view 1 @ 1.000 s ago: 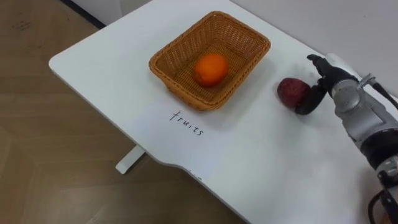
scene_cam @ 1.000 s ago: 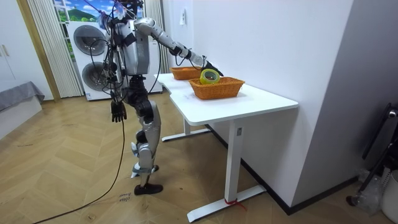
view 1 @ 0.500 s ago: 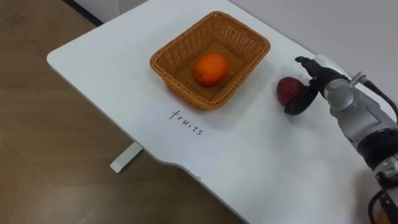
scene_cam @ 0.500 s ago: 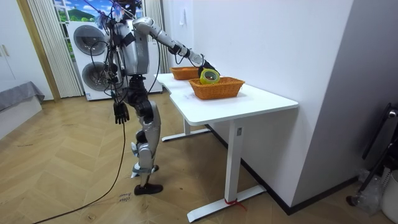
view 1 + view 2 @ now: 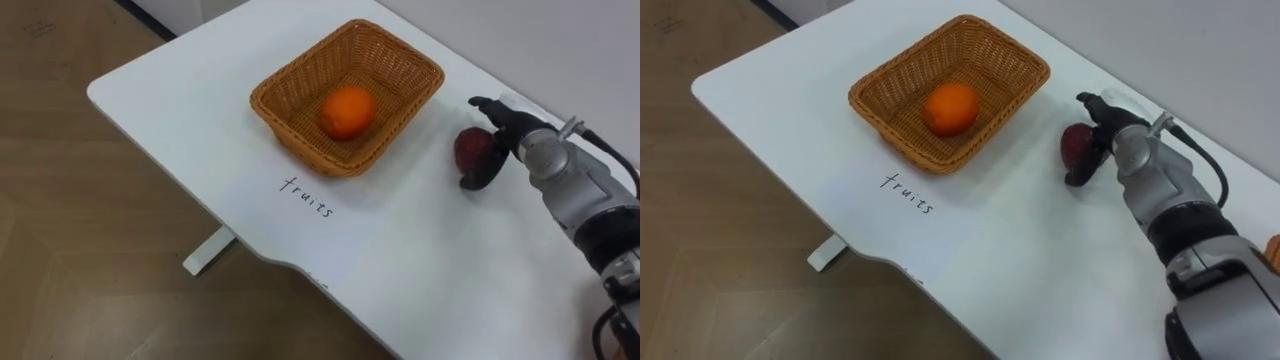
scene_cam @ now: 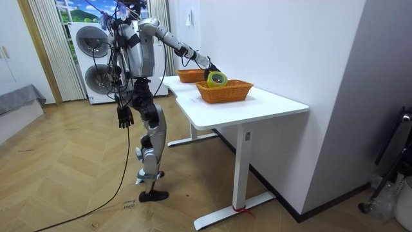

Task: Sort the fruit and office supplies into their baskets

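One orange (image 5: 347, 110) lies in one basket (image 5: 300, 85); the right hand (image 5: 512, 130) is open around one dark red fruit (image 5: 470, 150)

stance: upright on both legs | right arm: stretched far forward, almost straight | right hand (image 5: 505, 130): thumb above, fingers below, open around red fruit (image 5: 468, 148) | left arm: hanging straight down | left hand (image 6: 123, 116): by the thigh, fingers loose

Bright, even indoor light; soft shadows.
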You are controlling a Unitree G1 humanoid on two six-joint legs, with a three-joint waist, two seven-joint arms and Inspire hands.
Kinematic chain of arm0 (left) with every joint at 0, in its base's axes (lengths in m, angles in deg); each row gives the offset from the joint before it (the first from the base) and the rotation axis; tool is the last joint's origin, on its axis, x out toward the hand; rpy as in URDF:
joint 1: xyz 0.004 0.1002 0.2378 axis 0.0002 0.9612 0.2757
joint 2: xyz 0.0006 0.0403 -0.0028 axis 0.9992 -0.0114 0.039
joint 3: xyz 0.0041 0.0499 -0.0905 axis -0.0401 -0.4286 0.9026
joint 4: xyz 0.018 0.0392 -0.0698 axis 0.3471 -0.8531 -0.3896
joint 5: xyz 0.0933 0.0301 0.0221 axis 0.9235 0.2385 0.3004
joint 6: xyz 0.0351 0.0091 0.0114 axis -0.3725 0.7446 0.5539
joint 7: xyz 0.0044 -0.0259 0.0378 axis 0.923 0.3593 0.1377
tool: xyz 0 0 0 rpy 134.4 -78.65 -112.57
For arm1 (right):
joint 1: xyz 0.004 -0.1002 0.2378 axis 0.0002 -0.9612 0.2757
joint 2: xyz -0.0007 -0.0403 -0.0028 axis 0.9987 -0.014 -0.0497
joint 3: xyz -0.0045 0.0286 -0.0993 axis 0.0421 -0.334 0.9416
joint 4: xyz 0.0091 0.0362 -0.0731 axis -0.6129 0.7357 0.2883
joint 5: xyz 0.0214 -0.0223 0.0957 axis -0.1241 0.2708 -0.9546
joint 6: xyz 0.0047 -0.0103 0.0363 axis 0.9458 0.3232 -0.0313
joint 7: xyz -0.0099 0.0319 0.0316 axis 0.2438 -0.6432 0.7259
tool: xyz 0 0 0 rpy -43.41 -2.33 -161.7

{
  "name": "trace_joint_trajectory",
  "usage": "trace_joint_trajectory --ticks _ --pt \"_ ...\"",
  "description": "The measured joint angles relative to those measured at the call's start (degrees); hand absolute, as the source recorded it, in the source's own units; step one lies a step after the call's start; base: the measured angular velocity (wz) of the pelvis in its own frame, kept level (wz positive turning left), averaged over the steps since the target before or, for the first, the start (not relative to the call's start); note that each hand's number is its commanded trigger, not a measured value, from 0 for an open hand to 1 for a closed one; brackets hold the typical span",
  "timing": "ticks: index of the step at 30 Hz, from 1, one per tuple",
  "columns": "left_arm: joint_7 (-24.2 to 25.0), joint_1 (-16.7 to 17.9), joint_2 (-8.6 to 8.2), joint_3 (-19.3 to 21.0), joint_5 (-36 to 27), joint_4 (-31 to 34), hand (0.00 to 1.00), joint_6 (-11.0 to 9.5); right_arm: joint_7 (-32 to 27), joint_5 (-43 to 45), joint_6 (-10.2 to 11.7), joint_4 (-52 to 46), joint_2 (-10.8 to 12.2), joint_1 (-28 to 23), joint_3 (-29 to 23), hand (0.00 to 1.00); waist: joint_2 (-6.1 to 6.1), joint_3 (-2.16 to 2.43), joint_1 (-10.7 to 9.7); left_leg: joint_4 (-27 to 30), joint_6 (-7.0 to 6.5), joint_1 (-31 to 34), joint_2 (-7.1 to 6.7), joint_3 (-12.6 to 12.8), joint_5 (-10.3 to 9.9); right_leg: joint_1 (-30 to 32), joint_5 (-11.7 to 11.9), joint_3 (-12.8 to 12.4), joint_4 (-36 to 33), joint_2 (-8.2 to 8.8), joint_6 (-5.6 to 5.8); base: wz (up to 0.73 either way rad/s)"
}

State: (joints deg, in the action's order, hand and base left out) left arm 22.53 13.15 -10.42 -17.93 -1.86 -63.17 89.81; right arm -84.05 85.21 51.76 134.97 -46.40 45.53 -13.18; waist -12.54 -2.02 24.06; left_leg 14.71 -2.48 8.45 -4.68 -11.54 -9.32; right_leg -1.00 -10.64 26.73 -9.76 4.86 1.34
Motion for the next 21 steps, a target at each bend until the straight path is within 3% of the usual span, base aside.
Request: trace_joint_trajectory --ticks 8,16,21 --pt "0.06 -0.04 0.20 0.00 0.07 0.06 0.00 -0.24 2.23 -3.11 0.00 0.11 -0.05 0.00 0.77 0.00 -0.35 0.00 0.03 -0.05 0.00 -0.18 0.01 0.02 0.00 -0.14 0.00 -0.34 -0.02 -0.03 0.00 0.00" --pt "0.62 0.00 0.29 -0.06 0.08 -0.89 0.00 -0.62 4.40 -3.78 0.12 2.25 -0.07 -0.40 1.69 0.00 -1.13 -0.57 0.05 0.30 0.06 0.03 0.01 -0.01 -0.09 -0.19 0.14 -1.41 -0.12 -0.21 -0.10 0.00" --pt "1.26 0.02 0.64 -0.12 0.07 -1.19 0.00 -0.54 4.48 -3.77 -0.02 3.34 -0.08 -0.40 1.61 0.00 -1.05 -0.63 0.75 1.04 0.09 0.28 0.08 -0.01 -0.36 -0.11 0.36 -1.60 -0.11 -0.38 -0.18 -0.01"
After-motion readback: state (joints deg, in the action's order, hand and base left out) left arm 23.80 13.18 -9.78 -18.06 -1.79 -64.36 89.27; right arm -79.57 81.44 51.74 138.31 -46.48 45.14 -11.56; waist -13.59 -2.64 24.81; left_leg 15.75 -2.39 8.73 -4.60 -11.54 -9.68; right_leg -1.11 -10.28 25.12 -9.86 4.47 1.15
